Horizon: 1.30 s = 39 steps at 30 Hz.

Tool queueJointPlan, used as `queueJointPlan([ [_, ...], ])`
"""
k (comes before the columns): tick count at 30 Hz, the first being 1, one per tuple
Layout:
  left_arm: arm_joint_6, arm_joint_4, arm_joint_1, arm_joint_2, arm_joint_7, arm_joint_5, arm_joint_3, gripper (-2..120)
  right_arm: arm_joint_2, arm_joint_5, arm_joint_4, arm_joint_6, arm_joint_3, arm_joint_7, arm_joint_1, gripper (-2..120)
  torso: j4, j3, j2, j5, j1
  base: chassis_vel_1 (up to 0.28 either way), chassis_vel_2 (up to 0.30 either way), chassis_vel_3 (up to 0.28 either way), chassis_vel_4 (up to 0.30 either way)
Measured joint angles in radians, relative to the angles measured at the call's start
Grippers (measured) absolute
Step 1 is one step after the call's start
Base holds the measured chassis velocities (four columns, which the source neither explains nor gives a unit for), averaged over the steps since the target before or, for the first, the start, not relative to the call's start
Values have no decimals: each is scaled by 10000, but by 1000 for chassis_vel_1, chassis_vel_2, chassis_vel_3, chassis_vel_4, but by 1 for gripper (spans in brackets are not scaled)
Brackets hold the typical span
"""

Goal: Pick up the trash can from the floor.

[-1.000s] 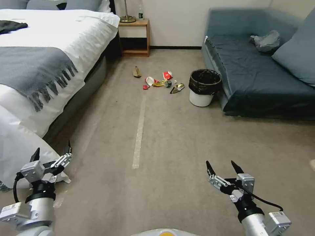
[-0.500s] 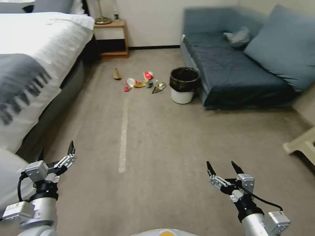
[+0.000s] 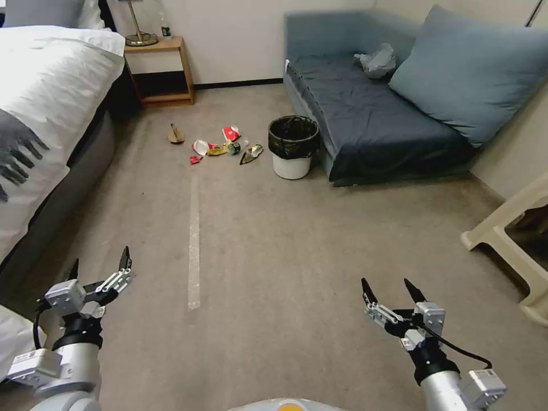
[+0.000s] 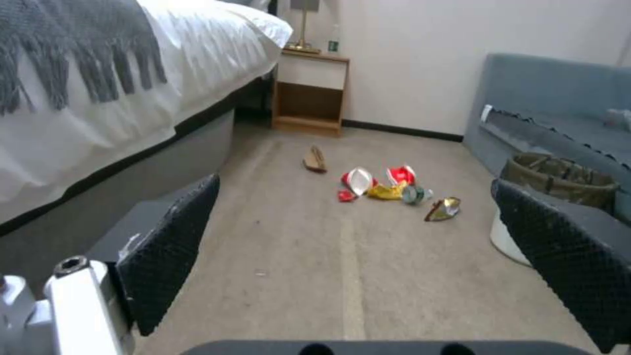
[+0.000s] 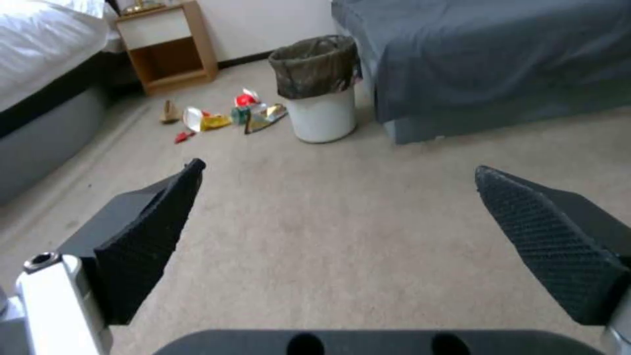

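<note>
Since before, only the camera turned. Trash can [image 3: 293, 147] stands upper centre on the floor [image 3: 297, 251], touching perhaps the sofa [image 3: 365, 114]; litter [image 3: 220, 147] lies beside. Left pincer [image 3: 99, 266] and right pincer [image 3: 390, 290] hover open, bottom corners.

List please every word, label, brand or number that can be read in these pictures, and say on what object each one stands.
No text can be read in any view.
Small green-labelled bottle on the wooden nightstand: label too small to read.
Red-and-white paper cups on the tan carpet floor: print too blurred to read.
Round white plastic trash can with black liner: no marking visible.
</note>
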Motion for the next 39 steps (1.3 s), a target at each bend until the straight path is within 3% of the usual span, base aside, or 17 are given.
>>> queueJointPlan([
  [39, -48, 337, -158, -32, 10, -33, 164, 100, -22, 232, -576, 262, -16, -86, 232, 100, -1, 0, 0, 0, 0, -14, 14, 16, -15],
])
